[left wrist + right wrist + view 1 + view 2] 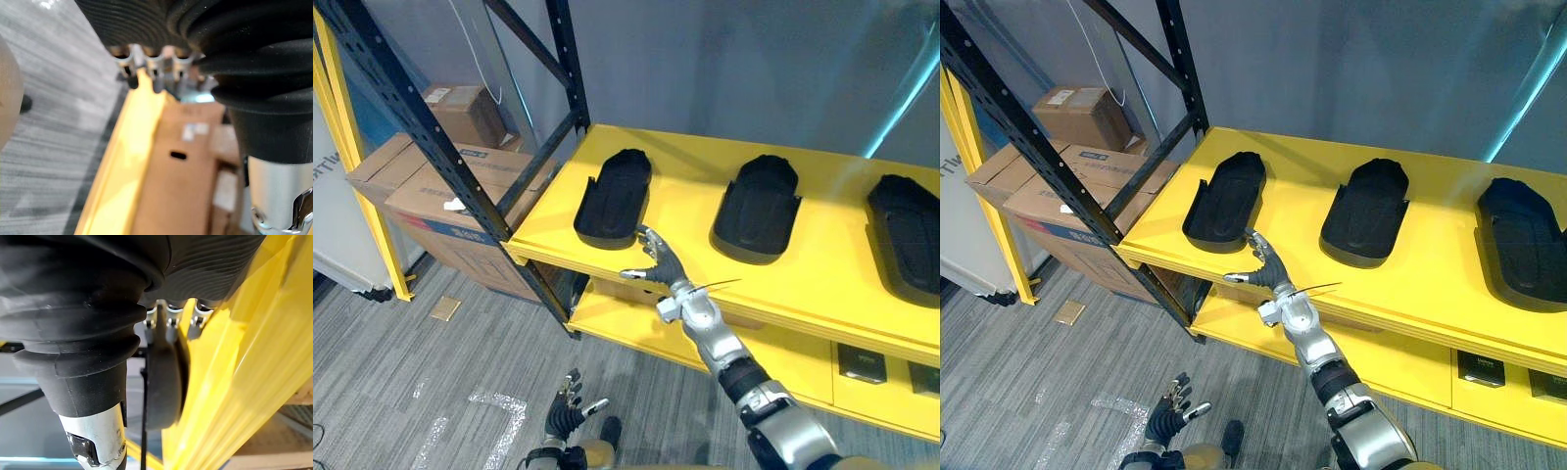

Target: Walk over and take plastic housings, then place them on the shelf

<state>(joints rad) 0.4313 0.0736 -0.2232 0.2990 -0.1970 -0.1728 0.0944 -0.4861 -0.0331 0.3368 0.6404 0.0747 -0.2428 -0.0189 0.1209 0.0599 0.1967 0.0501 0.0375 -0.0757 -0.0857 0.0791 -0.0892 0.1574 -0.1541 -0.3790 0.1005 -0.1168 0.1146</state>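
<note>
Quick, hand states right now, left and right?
Left hand: open, holds nothing.
Right hand: open, fingers straight at the near edge of the leftmost plastic housing.

Open shelf [690, 211] — gaps between housings [614, 196]

Three black, hollow plastic housings lie flat in a row on the yellow shelf [690, 250], well apart: left housing [613, 196], middle housing [756, 208], right housing [906, 235].

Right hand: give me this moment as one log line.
right hand open at near end of left housing | left hand open, low | middle housing and right housing alongside on yellow shelf
</note>
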